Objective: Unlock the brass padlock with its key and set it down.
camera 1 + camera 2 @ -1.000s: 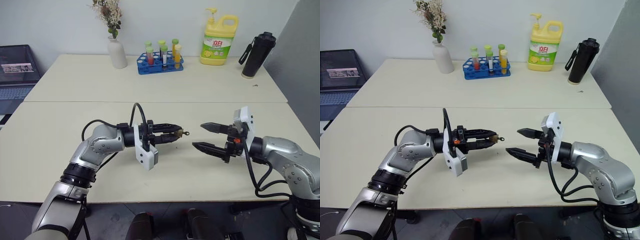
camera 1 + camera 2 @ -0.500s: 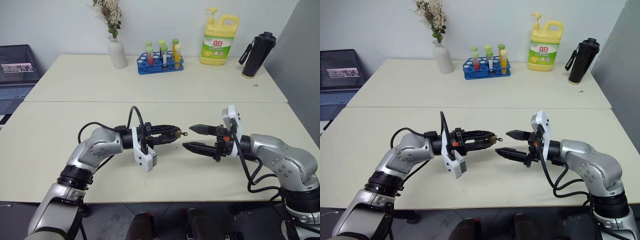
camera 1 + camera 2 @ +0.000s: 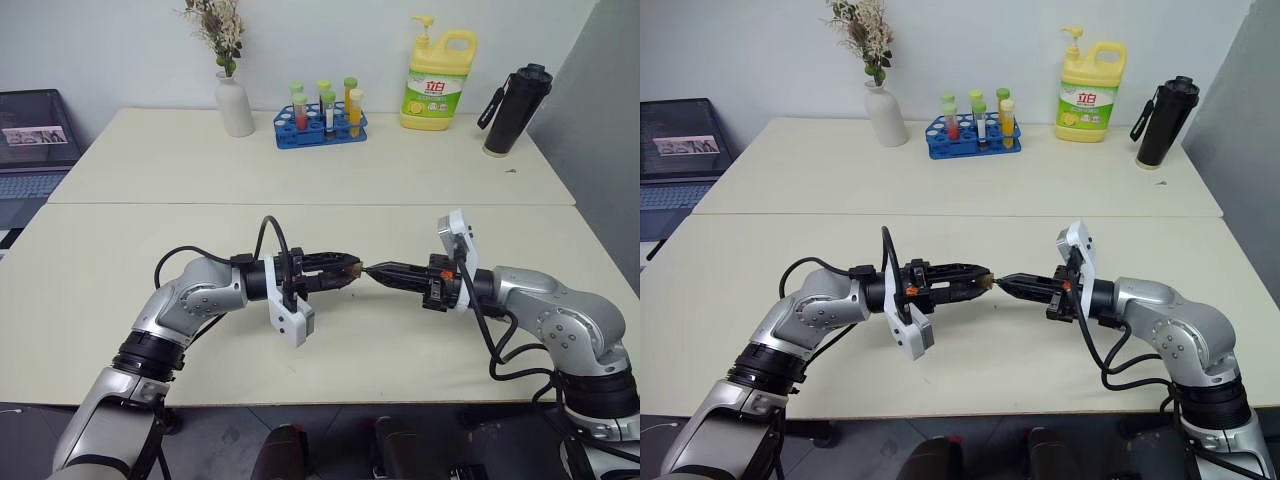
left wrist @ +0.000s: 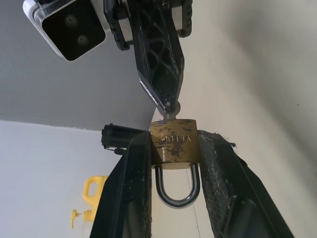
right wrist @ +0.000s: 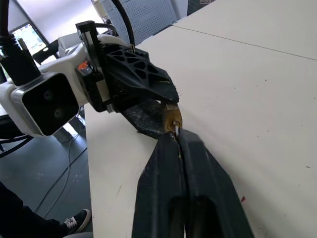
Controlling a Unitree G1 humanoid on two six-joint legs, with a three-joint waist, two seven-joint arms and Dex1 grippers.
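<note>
Between your left gripper's (image 3: pixel 345 272) clamping fingers sits the padlock (image 4: pixel 174 147); your right gripper (image 5: pixel 173 133), pinched on the key (image 4: pixel 171 110), meets it head-on.

Two tables abut, the near table (image 3: pixel 90 300) in front of the far table (image 3: pixel 420 170). Above the near table's middle, the left gripper (image 3: pixel 352 270) reaches in from the left and the right gripper (image 3: pixel 372 270) from the right, tip to tip. The brass padlock (image 4: pixel 174 145) sits between the left gripper's fingers (image 4: pixel 130 173); the key (image 4: pixel 170 109) lies between padlock and right gripper. Along the far table's back edge, left to right: vase (image 3: pixel 236 105), test-tube rack (image 3: pixel 322 128), detergent bottle (image 3: pixel 437 80), flask (image 3: pixel 514 110). A laptop (image 3: pixel 35 150) stands left of the tables.
</note>
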